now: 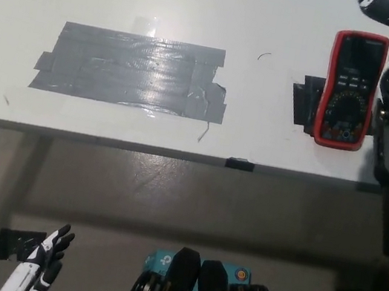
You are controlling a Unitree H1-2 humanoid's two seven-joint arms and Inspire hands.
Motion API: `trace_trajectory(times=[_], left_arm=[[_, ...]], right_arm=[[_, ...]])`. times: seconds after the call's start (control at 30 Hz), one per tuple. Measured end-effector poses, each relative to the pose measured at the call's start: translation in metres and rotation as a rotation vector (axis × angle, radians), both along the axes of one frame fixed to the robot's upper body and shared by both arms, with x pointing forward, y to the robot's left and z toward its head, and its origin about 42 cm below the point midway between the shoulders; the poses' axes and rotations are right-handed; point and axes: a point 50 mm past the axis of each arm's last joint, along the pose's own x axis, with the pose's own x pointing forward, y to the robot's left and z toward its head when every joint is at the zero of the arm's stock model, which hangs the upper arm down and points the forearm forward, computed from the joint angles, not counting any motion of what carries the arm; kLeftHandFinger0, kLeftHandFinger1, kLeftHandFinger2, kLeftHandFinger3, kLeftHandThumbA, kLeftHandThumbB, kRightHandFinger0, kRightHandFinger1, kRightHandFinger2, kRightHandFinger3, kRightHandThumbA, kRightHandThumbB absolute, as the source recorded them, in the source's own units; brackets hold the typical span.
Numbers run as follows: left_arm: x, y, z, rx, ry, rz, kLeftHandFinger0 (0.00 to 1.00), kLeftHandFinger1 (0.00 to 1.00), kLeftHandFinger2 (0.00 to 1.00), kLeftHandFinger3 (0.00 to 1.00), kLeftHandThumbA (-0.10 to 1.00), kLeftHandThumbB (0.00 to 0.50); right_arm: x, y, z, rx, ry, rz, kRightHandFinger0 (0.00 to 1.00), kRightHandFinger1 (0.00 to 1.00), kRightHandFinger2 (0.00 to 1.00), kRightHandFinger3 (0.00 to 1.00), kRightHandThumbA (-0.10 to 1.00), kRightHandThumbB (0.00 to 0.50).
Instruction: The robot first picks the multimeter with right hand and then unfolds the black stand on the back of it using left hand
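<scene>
The multimeter (350,90) is seen lying lengthwise up the frame at upper right on the table (276,24), just below the right hand (381,5); whether its fingers are spread cannot be told; the left hand (41,269) rests open and empty at lower left, well apart.

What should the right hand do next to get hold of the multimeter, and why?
Probably bring the right hand back down toward the multimeter and close around its sides. The meter lies flat and untouched on the table, while the hand sits beyond its far end at the picture's top edge, holding nothing. The left hand rests low, below the table edge, so the stand cannot be unfolded yet.
</scene>
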Motion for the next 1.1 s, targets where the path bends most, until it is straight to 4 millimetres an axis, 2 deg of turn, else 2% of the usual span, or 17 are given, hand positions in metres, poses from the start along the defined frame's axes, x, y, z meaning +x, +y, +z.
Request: trace_trajectory(times=[0.03,0.13,0.27,0.33,0.5,0.6,0.93,1.0,1.1], left_arm=[[0.0,0.0,0.0,0.005,0.0,-0.001,1.0,1.0,1.0,1.0,1.0,0.268],[0.0,-0.001,-0.001,0.027,0.0,-0.006,1.0,1.0,1.0,1.0,1.0,0.269],[0.0,-0.002,-0.001,0.048,-0.004,-0.012,1.0,1.0,1.0,1.0,1.0,0.238],[0.0,-0.002,-0.001,0.055,-0.007,-0.016,1.0,1.0,1.0,1.0,1.0,0.23],[-0.001,-0.002,-0.002,0.07,-0.013,-0.022,1.0,1.0,1.0,1.0,1.0,0.22],[-0.001,-0.002,-0.001,0.078,-0.016,-0.026,1.0,1.0,1.0,1.0,1.0,0.224],[0.0,0.001,0.0,0.107,-0.021,-0.033,1.0,1.0,1.0,1.0,1.0,0.225],[0.0,0.001,0.0,0.108,-0.021,-0.034,1.0,1.0,1.0,1.0,1.0,0.225],[0.0,0.001,-0.001,0.109,-0.021,-0.034,1.0,1.0,1.0,1.0,1.0,0.227]], right_arm=[[0.001,0.0,-0.001,0.004,0.008,0.001,1.0,1.0,1.0,1.0,0.78,0.482],[0.006,0.002,-0.006,0.023,0.046,0.009,1.0,1.0,1.0,1.0,0.77,0.468],[0.012,0.006,-0.015,0.031,0.095,0.019,1.0,1.0,1.0,1.0,0.72,0.471],[0.015,0.01,-0.022,0.025,0.132,0.021,1.0,1.0,1.0,1.0,0.74,0.499],[0.021,0.016,-0.04,-0.023,0.205,0.013,1.0,1.0,1.0,1.0,0.77,0.5],[0.022,0.017,-0.048,-0.047,0.233,-0.001,1.0,1.0,1.0,1.0,0.74,0.5],[0.026,0.018,-0.048,-0.052,0.238,-0.037,1.0,1.0,1.0,1.0,0.75,0.5],[0.026,0.018,-0.048,-0.051,0.236,-0.041,1.0,1.0,1.0,1.0,0.76,0.5],[0.025,0.018,-0.049,-0.05,0.232,-0.043,1.0,1.0,1.0,1.0,0.85,0.5]])
